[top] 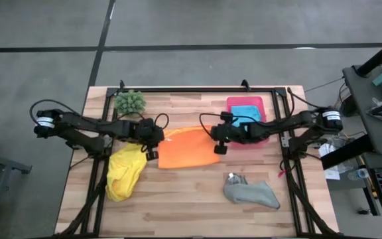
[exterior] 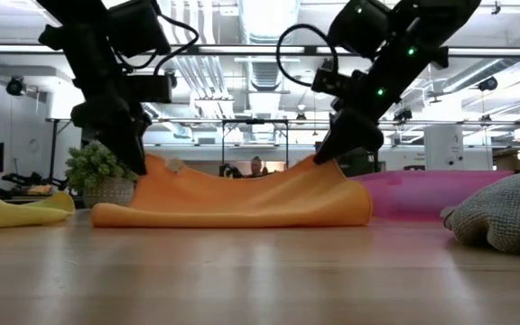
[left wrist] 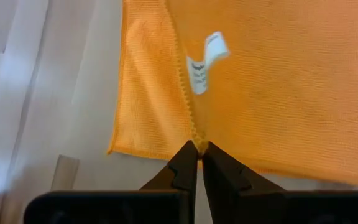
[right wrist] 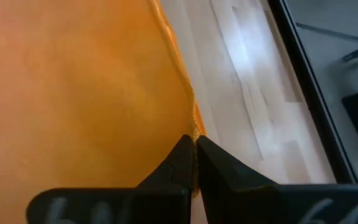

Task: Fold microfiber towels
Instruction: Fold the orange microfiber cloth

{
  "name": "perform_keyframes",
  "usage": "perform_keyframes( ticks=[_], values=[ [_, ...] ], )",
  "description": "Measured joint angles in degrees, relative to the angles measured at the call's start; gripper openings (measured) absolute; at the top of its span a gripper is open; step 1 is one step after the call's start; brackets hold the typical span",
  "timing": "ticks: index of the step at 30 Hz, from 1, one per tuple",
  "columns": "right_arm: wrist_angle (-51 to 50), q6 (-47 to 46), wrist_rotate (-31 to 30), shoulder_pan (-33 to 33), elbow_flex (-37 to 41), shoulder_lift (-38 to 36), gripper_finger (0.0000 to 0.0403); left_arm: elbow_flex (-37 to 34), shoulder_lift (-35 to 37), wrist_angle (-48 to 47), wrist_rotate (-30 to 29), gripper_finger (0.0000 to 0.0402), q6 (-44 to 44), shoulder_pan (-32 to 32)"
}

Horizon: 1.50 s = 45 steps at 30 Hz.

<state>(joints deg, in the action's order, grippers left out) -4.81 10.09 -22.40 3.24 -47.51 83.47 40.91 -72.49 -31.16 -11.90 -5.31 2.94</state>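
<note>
An orange towel (top: 188, 149) lies at the table's middle, its lower part flat on the wood and its upper layer raised at two corners. My left gripper (left wrist: 199, 149) is shut on its left raised corner, and my right gripper (right wrist: 193, 142) is shut on the right one. A yellow towel (top: 125, 174) lies crumpled to the near left and a grey towel (top: 251, 192) to the near right. A blue towel (top: 247, 113) rests in the pink tray (top: 260, 101). My left gripper pinches the orange towel's hemmed edge (left wrist: 194, 132) between its two fingers, near the white label, slanting down from the table's left. That corner (exterior: 154, 162) is lifted and the cloth slopes down to the table. My right gripper pinches the towel's hemmed edge (right wrist: 193, 127) between its two fingers, slanting down from the table's right. This corner (exterior: 319, 162) is lifted, and the cloth sags slack between the two holds.
A spiky green plant (top: 130, 101) stands at the far left, close behind my left arm. The pink tray sits at the far right under my right arm. Bare wood shows along the near edge (top: 178, 212) between the yellow and grey towels.
</note>
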Motion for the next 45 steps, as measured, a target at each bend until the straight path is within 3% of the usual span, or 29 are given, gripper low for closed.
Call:
perform_keyframes(
  ticks=[9, 13, 17, 27, 37, 45],
  values=[
    [2.7, 3.3, -0.1, 2.5, 0.0, 1.9, 0.0009, 0.0, -1.1, -1.3, -1.2, 0.0010, 0.3, 0.1],
    [3.6, 4.9, -0.1, 3.0, 0.0, 2.1, 0.0009, 0.0, -1.7, -1.2, -7.4, 0.0010, 0.1, 0.3],
    [3.8, 5.6, -0.2, 3.1, 0.0, 2.1, 0.0009, 0.0, -2.2, -0.3, -9.6, 0.0010, 0.2, 0.5],
    [3.8, 5.4, -0.2, 3.1, 0.0, 2.1, 0.0009, -0.2, -2.1, 4.2, 2.1, 0.0032, 0.4, 5.2],
    [3.8, 4.2, -0.1, 3.1, 0.0, 2.1, 0.0009, -2.0, -2.3, 10.1, 2.4, 0.0135, 12.9, 11.6],
    [3.8, 4.1, -0.1, 3.1, 0.0, 2.1, 0.0009, -5.8, -2.3, 14.7, 4.6, 0.0132, 16.2, 15.5]
  ],
)
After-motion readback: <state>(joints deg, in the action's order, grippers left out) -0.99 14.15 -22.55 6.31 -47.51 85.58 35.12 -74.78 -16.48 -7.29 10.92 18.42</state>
